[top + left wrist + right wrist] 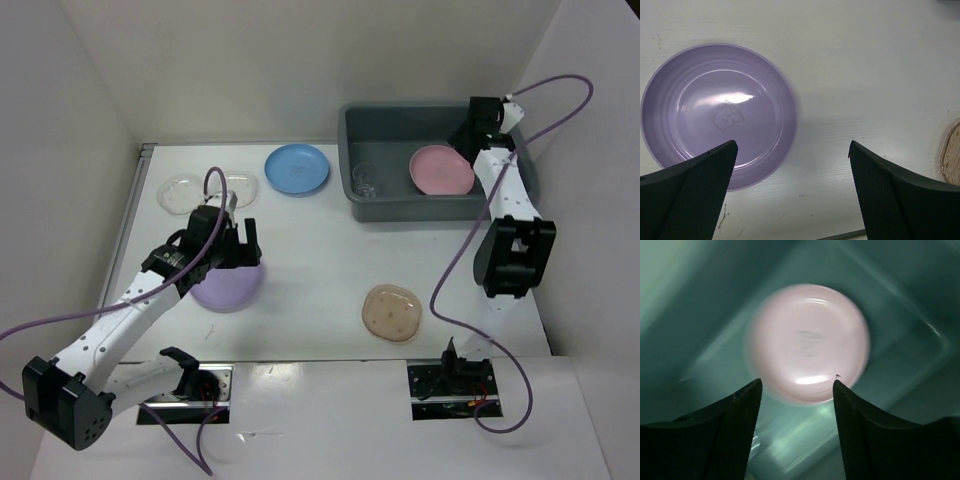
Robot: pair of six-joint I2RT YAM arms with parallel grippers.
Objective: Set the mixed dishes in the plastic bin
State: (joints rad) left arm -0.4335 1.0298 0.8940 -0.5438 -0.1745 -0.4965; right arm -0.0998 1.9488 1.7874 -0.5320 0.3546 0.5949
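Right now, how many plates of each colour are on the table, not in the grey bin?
Small round blue plate: 1
Small round lavender plate: 1
Small round tan speckled plate: 1
Round clear plastic plates: 2
Total: 5

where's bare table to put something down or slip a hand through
Widest bare patch: mid-table, bordered by the blue plate, the grey bin, the tan plate and the lavender plate. Crowded: left side, with the clear plates and the left claw; the bin's right end, pink plate under the right claw.
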